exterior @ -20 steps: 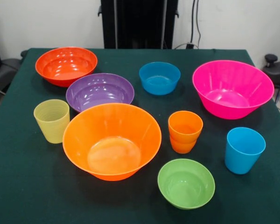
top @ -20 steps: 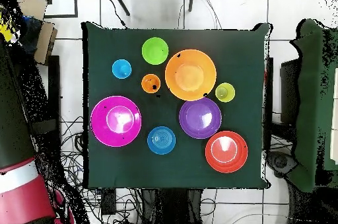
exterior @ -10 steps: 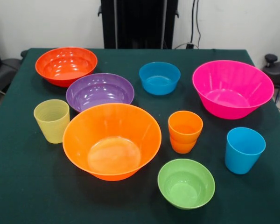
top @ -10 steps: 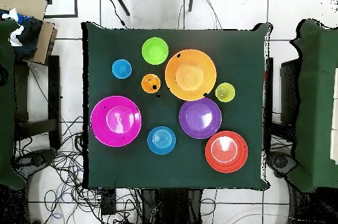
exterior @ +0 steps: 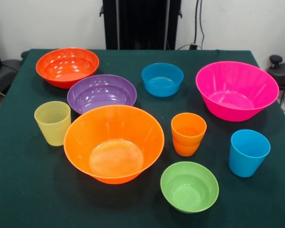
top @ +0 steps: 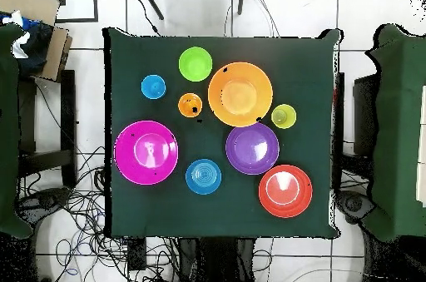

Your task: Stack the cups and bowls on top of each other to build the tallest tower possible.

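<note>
You are looking at no change on the table (exterior: 19, 190): the cups and bowls are all sitting apart as before, the orange cup (exterior: 188, 133) single. No gripper is showing, so I cannot tell its state; stacking is not yet starting.

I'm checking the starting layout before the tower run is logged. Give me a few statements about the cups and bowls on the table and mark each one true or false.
1. The large orange bowl already sits inside the hot pink bowl. False: they stand apart on the green table.
2. The orange cup is two cups nested together. False: it is a single cup with a ridge round its side.
3. The sky blue cup lies on its side. False: it stands upright, mouth up.
4. In the front view, the purple bowl stands between the red-orange bowl and the large orange bowl. True.
5. The lime green bowl holds a cup. False: it is empty.
</note>
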You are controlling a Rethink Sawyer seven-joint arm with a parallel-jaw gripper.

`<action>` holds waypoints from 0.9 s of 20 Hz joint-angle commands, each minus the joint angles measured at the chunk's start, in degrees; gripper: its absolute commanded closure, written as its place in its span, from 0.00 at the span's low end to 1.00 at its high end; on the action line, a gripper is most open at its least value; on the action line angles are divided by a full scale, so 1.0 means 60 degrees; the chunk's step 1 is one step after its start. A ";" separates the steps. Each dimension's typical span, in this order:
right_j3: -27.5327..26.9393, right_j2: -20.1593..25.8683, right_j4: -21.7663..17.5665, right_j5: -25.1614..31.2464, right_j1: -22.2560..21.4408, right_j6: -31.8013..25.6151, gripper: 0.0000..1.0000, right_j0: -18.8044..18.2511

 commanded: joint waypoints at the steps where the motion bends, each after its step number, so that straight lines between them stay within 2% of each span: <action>1: 0.2330 0.1812 -0.1311 -0.0588 -0.0630 -0.0651 1.00 -0.0606; 10: 0.2862 0.2537 -0.2678 -0.0295 -0.1691 -0.2638 1.00 -0.1787; 18: 0.3039 0.3584 -0.4261 -0.0333 -0.2520 -0.4220 1.00 -0.3287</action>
